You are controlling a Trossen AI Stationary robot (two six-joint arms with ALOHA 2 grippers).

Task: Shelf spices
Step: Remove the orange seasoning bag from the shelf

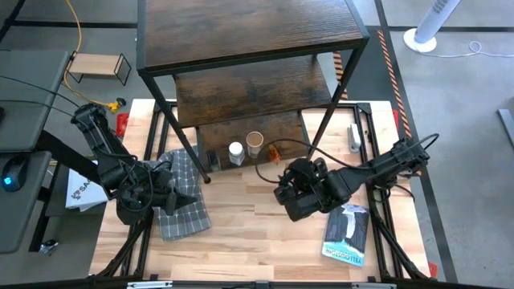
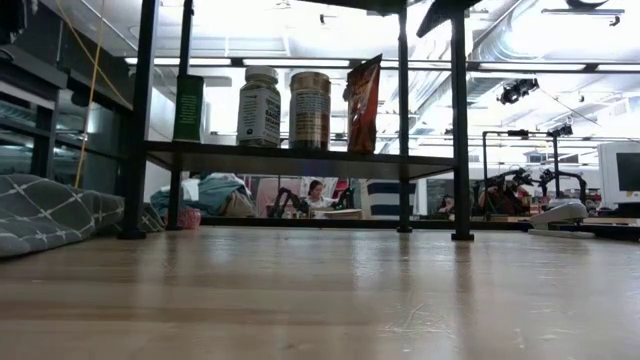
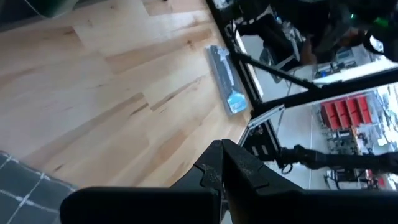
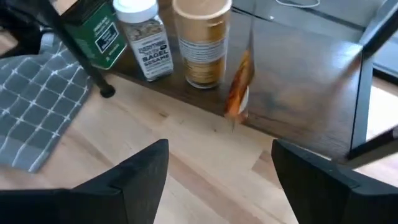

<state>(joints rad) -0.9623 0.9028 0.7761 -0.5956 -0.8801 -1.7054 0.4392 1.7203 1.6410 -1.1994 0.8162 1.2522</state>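
Dark wood-grain shelf, three tiers on a thin black frame, standing at the far side of the light wooden table.

Lowest board, in a row: green box; white-capped jar labelled bagel sesame; tan round canister; thin orange packet standing on edge. All upright, just beside one another, near the board's front edge.

Right gripper: over the table in front of the shelf, facing the row, fingers spread wide, holding nothing.

Left gripper: above the grey checked cloth at the table's left, fingertips pressed together, nothing between them.

Blue-and-white book: flat on the table near the right edge, well apart from the shelf.

Small light-wood stand: off the table, to the far left.
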